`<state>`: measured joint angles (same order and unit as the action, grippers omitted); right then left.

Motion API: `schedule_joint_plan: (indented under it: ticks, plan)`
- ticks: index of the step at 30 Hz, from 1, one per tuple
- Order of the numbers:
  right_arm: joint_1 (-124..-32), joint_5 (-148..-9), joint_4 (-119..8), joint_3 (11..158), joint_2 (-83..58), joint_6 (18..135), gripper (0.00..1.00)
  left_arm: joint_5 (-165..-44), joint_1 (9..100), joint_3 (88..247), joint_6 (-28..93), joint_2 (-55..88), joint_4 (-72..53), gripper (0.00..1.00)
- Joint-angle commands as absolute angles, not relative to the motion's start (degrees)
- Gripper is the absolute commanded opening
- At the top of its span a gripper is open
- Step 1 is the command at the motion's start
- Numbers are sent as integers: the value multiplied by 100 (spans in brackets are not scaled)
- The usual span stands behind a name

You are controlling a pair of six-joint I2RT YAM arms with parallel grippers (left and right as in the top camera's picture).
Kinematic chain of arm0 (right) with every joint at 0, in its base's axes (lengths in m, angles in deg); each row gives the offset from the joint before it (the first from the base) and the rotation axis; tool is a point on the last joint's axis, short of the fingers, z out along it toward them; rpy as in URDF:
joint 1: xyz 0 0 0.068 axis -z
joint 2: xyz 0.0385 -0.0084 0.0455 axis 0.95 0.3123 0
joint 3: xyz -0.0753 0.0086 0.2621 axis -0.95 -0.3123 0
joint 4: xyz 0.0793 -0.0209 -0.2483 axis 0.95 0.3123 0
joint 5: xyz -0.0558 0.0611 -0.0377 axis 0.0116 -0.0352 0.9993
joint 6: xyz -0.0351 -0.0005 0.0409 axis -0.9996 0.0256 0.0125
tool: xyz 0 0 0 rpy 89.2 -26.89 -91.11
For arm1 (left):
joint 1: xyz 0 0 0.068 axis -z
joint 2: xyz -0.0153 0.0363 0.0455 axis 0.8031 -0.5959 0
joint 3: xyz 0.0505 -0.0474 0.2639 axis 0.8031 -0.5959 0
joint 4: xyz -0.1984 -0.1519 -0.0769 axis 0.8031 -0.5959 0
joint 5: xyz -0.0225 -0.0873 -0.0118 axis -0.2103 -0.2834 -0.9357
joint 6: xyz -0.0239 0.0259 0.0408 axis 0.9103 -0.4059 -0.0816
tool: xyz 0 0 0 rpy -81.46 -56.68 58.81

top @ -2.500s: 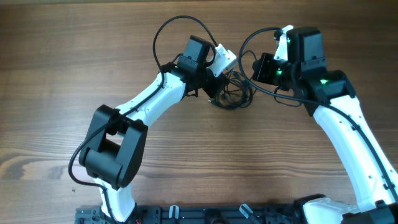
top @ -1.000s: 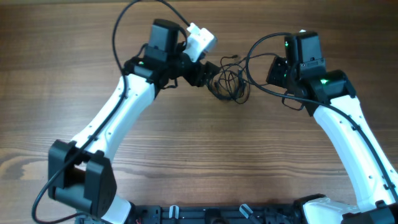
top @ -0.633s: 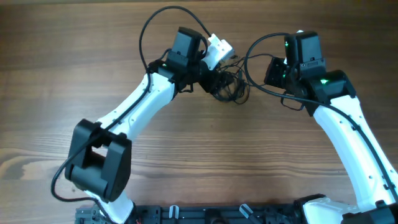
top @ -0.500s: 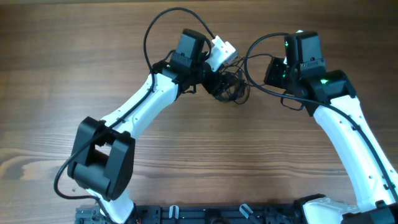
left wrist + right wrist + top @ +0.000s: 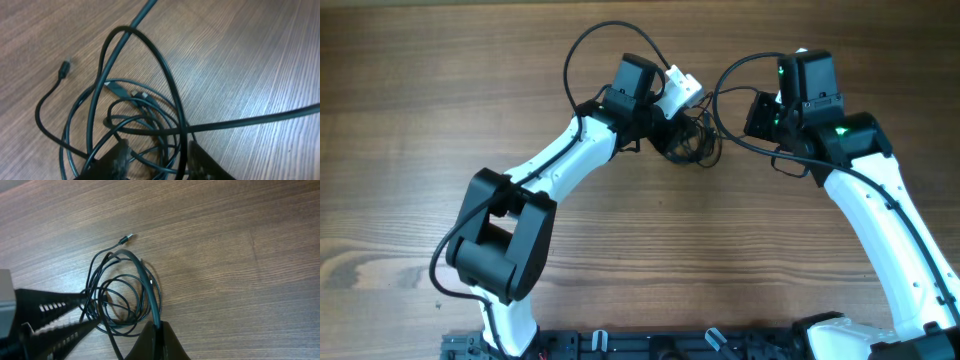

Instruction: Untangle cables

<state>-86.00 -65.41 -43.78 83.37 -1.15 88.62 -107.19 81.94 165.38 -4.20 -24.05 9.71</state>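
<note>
Cables (image 5: pixel 692 137) bunch tighter as left tool (image 5: pixel 672 138), narrowly parted around strands, has shifted right.

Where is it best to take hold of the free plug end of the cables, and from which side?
Probably the free plug end, on the thin lead just behind the plug. It lies flat on the table, apart from the tangled loops, so come from straight above, fingers across the wire.

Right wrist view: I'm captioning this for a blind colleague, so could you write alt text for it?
A loose tangle of thin black cables lies on a wooden table, with one small plug end pointing away from the loops. The right gripper, at the bottom edge, has its fingertips together on a strand. The left gripper reaches into the tangle from the left.
</note>
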Motion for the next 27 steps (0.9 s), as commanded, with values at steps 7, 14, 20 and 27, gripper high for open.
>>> schedule_joint_plan:
  ticks: [7,14,20,27]
  plan:
    - [-8604,-6546,-4352,8485,-196,8805,4,-10245,8213,16536,-250,-2359,1178,4]
    - [-8602,-5713,-4214,8479,-196,8801,4,-9701,8065,16536,-256,-1413,1115,4]
    - [-8602,-5346,-4194,8389,-194,8810,4,-9644,7527,16536,-252,-840,975,4]
    - [-8499,-4681,-4559,7823,-28,9022,4,-9642,6784,16536,-254,-274,571,4]
